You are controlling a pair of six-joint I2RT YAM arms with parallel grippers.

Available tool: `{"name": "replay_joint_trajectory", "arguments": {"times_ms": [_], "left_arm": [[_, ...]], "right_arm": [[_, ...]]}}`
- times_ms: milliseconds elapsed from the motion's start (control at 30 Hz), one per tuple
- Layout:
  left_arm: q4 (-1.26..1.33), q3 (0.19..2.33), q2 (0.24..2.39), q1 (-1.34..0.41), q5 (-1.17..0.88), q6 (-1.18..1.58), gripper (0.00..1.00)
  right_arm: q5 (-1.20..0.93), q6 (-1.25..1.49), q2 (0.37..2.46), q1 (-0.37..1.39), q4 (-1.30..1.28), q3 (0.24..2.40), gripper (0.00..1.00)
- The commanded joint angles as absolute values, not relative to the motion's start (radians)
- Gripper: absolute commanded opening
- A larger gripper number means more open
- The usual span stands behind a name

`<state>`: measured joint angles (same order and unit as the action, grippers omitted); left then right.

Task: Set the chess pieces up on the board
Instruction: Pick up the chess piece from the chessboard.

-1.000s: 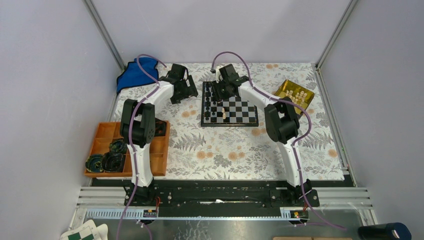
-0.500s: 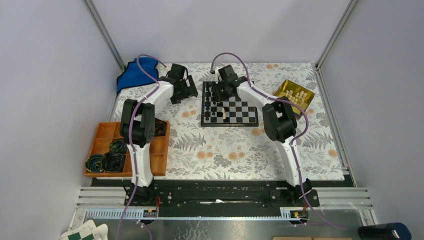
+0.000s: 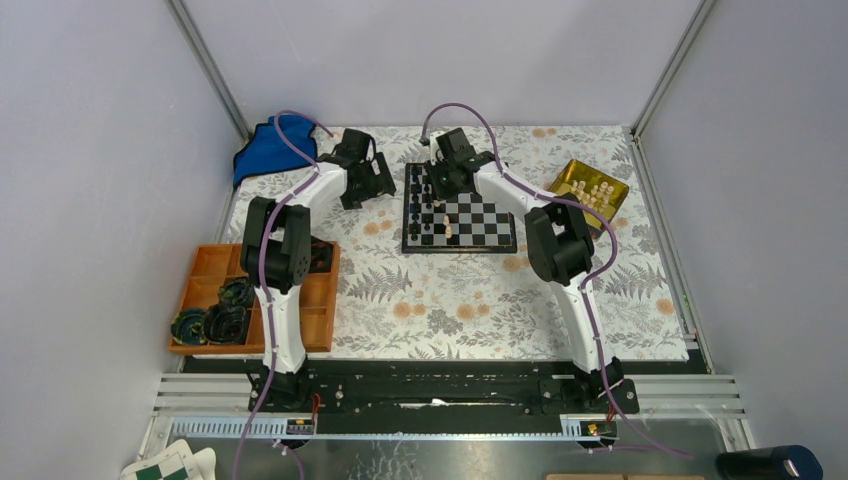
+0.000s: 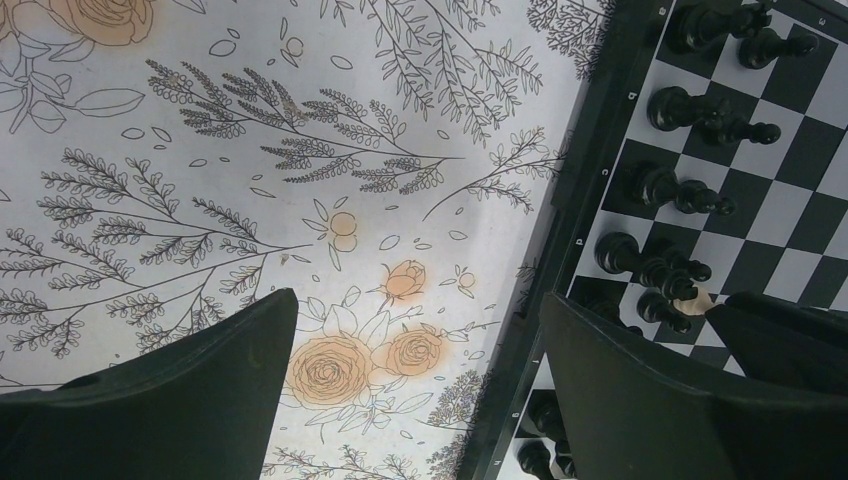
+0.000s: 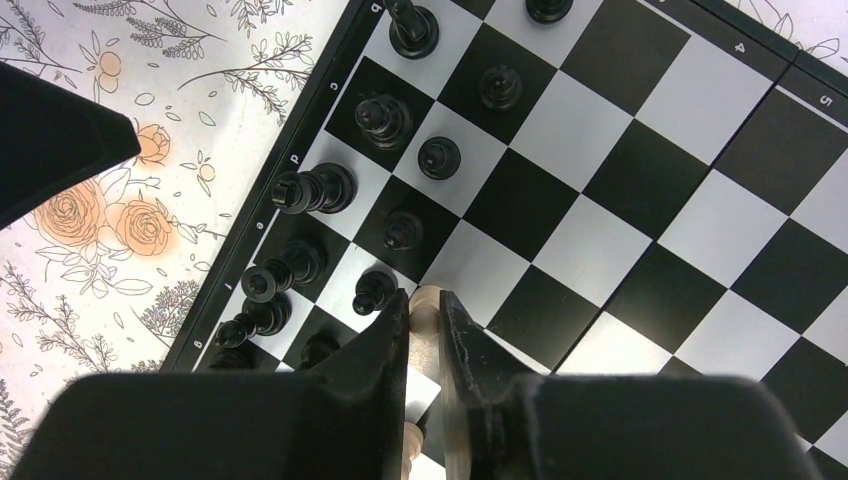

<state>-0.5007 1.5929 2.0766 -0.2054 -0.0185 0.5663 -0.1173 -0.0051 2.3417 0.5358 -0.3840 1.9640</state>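
Currently the right gripper (image 5: 424,305) is clamped on a pale chess piece (image 5: 428,315) (only its top shows between the fingers) over the board (image 5: 640,230), near its lettered edge, just beside the black pieces (image 5: 385,120). Alongside, the left gripper (image 4: 420,305) hangs fully spread over the floral cloth (image 4: 200,150), just off the board's border.

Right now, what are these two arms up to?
They are setting up a chess game. The right gripper pinches a pale chess piece at the board, beside the black pieces lined up. The left gripper hangs open over the flowered cloth next to the board, holding nothing. More pale pieces wait in the gold tin.
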Motion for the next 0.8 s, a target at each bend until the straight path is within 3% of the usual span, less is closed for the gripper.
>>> {"name": "replay_joint_trajectory", "arguments": {"times_ms": [0,67,133,233,767], "left_arm": [[-0.459,1.615,2.083,-0.197,-0.026,0.568,0.99],[-0.458,1.612,2.080,-0.196,-0.026,0.568,0.99],[-0.458,1.609,2.075,-0.198,-0.025,0.568,0.99],[-0.455,1.606,2.070,-0.198,-0.027,0.569,0.99],[-0.451,1.596,2.060,-0.199,-0.034,0.574,0.99]], "right_arm": [[-0.103,-0.009,2.336,0.537,-0.388,1.996,0.10],[-0.104,-0.009,2.335,0.537,-0.389,1.998,0.12],[-0.104,-0.009,2.330,0.537,-0.390,1.996,0.23],[-0.103,-0.011,2.324,0.537,-0.390,1.990,0.31],[-0.098,-0.015,2.307,0.538,-0.389,1.951,0.32]]}}
